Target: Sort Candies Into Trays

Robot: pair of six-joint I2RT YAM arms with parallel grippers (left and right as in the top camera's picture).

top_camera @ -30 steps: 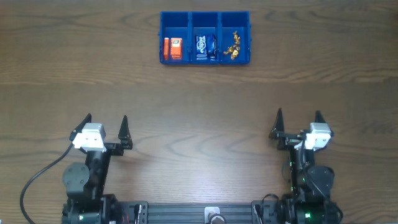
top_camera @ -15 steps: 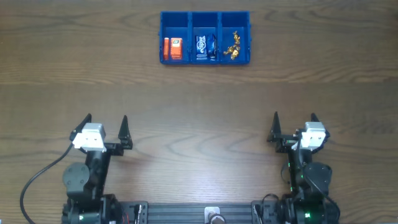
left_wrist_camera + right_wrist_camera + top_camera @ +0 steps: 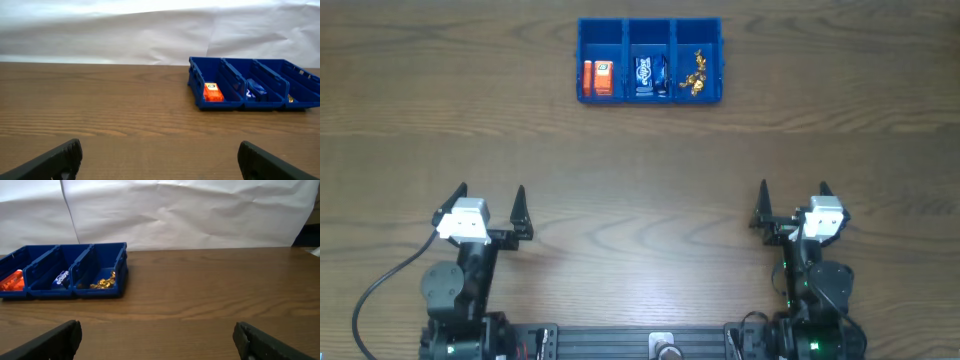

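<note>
- Lying in a blue three-compartment tray (image 3: pixel 650 22) at the far side of the wooden table (image 3: pixel 640 170), well apart from both arms, the candies are found grouped by kind, so the sorting is judged complete or nearly so.
- The orange wrapped candies (image 3: pixel 598 79) are held in the compartment on the left arm's side. They are judged to be light, fairly firm blocks, best taken across their short flat sides.
- The blue-wrapped candy (image 3: pixel 648 75) is kept in the middle compartment. Its glossy wrapper is judged slippery and crinkly, so the body should be pinched rather than the loose wrapper ends.
- The small gold candies (image 3: pixel 697 75) are piled in the compartment on the right arm's side. They are judged tiny, light and apt to slip from fingertips, so a single piece should be taken from above, clear of the divider walls.
- The left gripper (image 3: pixel 490 190) is held near its base with its fingers spread wide, and nothing is gripped between them.
- The right gripper (image 3: pixel 794 187) is likewise spread wide near its base, and nothing is held by it.
</note>
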